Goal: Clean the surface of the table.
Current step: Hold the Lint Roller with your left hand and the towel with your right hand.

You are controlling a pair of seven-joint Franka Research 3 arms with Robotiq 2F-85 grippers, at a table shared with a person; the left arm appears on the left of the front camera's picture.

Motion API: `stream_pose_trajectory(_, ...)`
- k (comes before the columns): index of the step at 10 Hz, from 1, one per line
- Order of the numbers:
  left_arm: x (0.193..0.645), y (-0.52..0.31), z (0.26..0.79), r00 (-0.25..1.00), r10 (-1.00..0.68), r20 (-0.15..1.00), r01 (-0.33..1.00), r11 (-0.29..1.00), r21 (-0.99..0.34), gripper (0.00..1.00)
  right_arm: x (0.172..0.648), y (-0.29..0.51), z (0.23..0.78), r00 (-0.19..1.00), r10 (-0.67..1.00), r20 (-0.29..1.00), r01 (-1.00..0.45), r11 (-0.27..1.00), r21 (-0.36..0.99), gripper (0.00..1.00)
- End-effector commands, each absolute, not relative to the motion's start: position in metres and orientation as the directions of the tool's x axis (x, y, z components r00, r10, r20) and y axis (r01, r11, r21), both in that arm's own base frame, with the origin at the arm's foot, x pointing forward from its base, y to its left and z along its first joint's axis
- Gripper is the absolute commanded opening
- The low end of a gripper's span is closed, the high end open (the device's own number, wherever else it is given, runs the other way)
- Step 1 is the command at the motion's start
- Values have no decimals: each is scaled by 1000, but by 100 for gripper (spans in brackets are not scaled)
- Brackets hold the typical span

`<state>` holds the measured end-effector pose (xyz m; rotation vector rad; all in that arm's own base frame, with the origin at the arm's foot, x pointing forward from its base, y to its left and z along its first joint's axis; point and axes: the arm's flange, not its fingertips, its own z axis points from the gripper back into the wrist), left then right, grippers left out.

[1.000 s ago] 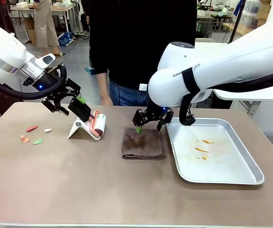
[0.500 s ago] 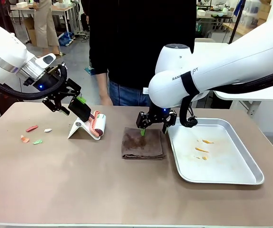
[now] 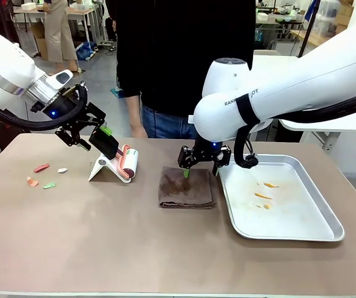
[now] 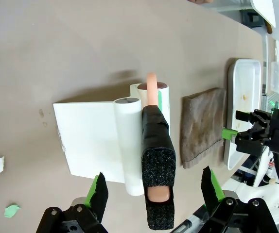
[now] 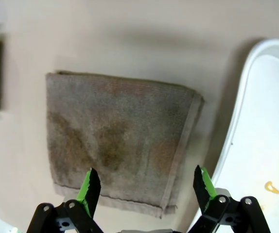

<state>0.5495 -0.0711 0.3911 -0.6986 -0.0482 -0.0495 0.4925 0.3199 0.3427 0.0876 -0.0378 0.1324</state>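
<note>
Matte beige-brown rectangular worktop (image 3: 134,245) spans the foreground. It carries coloured paper scraps (image 3: 41,177) at left, a lint roller on a white stand (image 3: 119,164), a folded brown towel (image 3: 186,189) at centre and a shiny metal tray (image 3: 289,223) at right; a person in a black top (image 3: 184,56) stands at the far edge. White left arm (image 3: 17,74) angles down over the roller, jaws apart either side of its black foam handle (image 4: 156,160), clear of it; white right arm (image 3: 277,81) holds its jaws apart, low over the towel's far edge.

Front looks across table (image 3: 103,236); wrists close overhead (sharing cloth (image 5: 120,145)).
</note>
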Motion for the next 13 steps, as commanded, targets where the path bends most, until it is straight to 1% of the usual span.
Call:
stream_pose_trajectory(1,550,-71,391,998,-24,59,56,765,-641,100,483,325,333,1000,1,27,-2,999,42,100)
stream_pose_trajectory(2,550,-71,391,998,-24,59,56,765,-641,100,481,324,328,998,-47,44,45,998,47,100)
stream_pose_trajectory(4,550,-71,391,998,-24,59,56,765,-641,100,481,323,319,993,-96,71,96,995,12,100)
stream_pose_trajectory(6,550,-71,391,998,-24,59,56,765,-641,100,481,325,312,992,-84,92,81,996,29,100)
stream_pose_trajectory(9,550,-71,391,998,-24,59,56,765,-641,100,491,326,295,991,-114,67,113,993,24,100)
stream_pose_trajectory(13,550,-71,391,998,-24,59,56,765,-641,100,492,327,294,992,-108,61,106,993,44,100)
